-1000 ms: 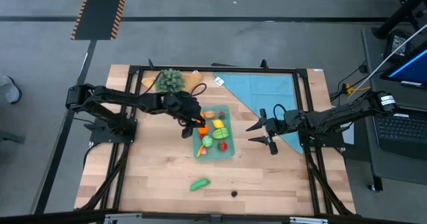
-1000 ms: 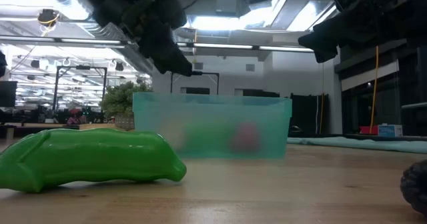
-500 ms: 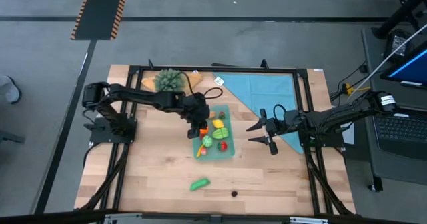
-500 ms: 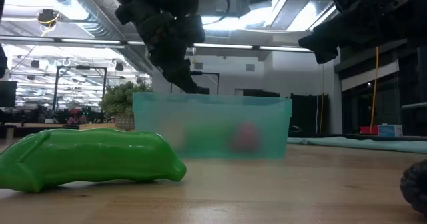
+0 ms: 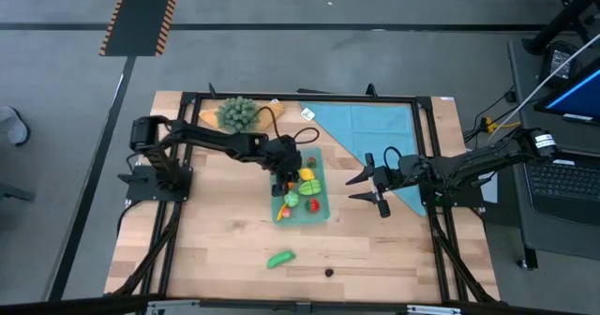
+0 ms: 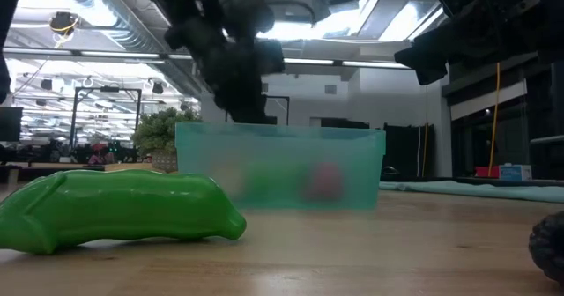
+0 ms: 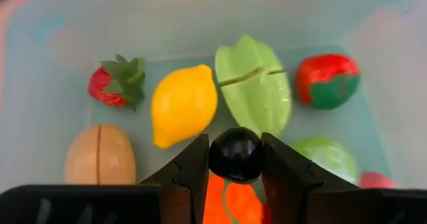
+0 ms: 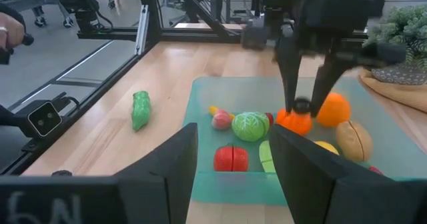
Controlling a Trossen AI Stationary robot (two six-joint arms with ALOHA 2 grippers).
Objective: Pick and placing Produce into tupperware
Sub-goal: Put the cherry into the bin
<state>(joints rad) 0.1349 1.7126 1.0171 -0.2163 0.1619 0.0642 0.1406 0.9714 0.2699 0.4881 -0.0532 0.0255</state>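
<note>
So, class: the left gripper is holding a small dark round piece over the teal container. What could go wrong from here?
1. The small dark round piece sits pinched in the left gripper just above an orange piece; on release it might roll off that.
2. The translucent teal plastic container already looks crowded, so the piece could bounce.
3. The green pod-shaped toy remains out on the wooden table, possibly overlooked.

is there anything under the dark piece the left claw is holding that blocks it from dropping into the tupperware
The left claw is shut on a small dark piece over the tupperware. An orange piece lies directly under it, so it would land on that.
</note>
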